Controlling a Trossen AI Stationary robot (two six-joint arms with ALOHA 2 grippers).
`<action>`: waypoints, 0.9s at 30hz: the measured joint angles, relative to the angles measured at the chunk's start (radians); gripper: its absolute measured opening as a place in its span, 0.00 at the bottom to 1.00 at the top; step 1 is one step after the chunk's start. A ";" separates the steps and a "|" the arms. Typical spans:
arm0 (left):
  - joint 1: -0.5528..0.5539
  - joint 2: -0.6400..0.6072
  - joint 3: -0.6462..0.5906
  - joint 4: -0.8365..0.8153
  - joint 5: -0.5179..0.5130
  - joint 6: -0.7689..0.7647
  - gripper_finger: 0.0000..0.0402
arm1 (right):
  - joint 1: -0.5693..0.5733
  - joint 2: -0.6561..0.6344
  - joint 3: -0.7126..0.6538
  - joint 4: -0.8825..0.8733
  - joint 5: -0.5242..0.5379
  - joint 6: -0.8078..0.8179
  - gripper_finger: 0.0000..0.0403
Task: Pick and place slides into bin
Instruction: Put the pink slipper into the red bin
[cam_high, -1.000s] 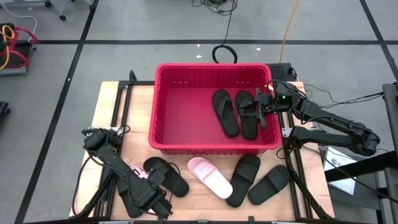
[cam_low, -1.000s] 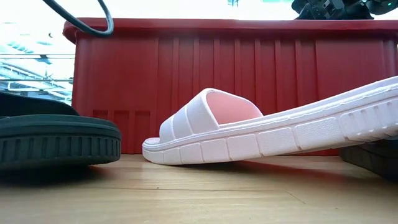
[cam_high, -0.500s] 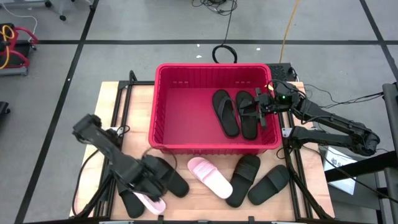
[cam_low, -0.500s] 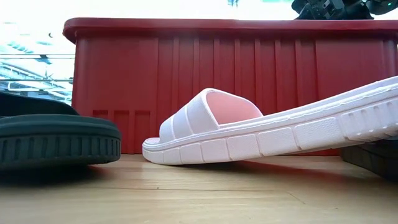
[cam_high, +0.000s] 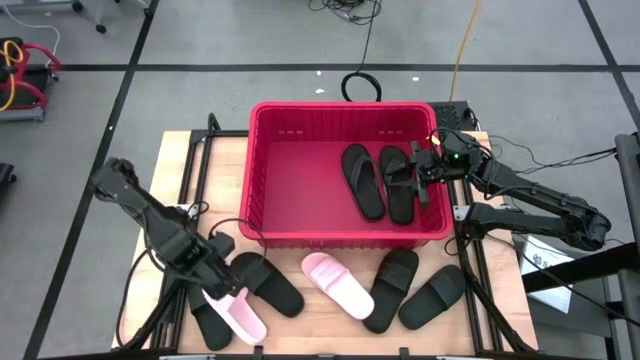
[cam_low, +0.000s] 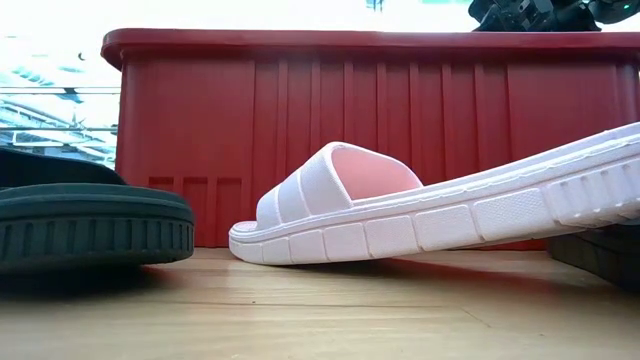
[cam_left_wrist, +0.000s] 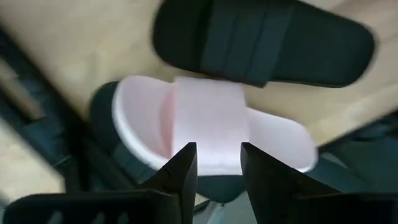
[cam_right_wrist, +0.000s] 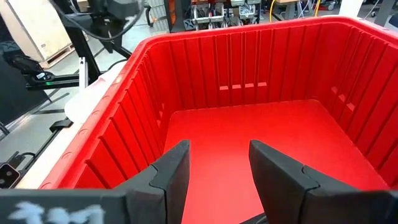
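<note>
Slides lie in two groups in the high view. At lower left the left gripper (cam_high: 222, 292) hangs over a pink slide (cam_high: 235, 315) that lies tilted across a black slide (cam_high: 207, 322); the left wrist view shows its fingers (cam_left_wrist: 184, 167) narrowly parted, with the strap of that pink slide (cam_left_wrist: 208, 127) showing between and just beyond the tips, and I cannot tell whether they grip it. Just right of the gripper lies another black slide (cam_high: 268, 283). Toward the lower centre a second pink slide (cam_high: 338, 284) rests on the table (cam_high: 165, 180), then two more black slides (cam_high: 391, 287) (cam_high: 432, 296) at lower right. The bin (cam_high: 262, 170) fills the middle of the frame, holding two black slides (cam_high: 361, 179) (cam_high: 397, 186) side by side in its right half. At right, the right gripper (cam_high: 416, 172) sits over the bin's right rim; its wrist view shows fingers (cam_right_wrist: 171, 172) partly open with nothing between them, above the red floor.
</note>
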 joint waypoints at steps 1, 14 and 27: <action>0.001 -0.032 -0.042 0.047 0.000 0.003 0.30 | 0.000 0.000 0.000 0.000 0.000 0.000 0.39; -0.018 -0.382 -0.471 0.460 0.072 -0.095 0.30 | 0.000 0.000 0.000 0.000 0.000 0.000 0.39; -0.041 -0.434 -0.590 0.539 0.122 -0.124 0.30 | 0.000 0.000 0.000 -0.001 0.001 0.000 0.38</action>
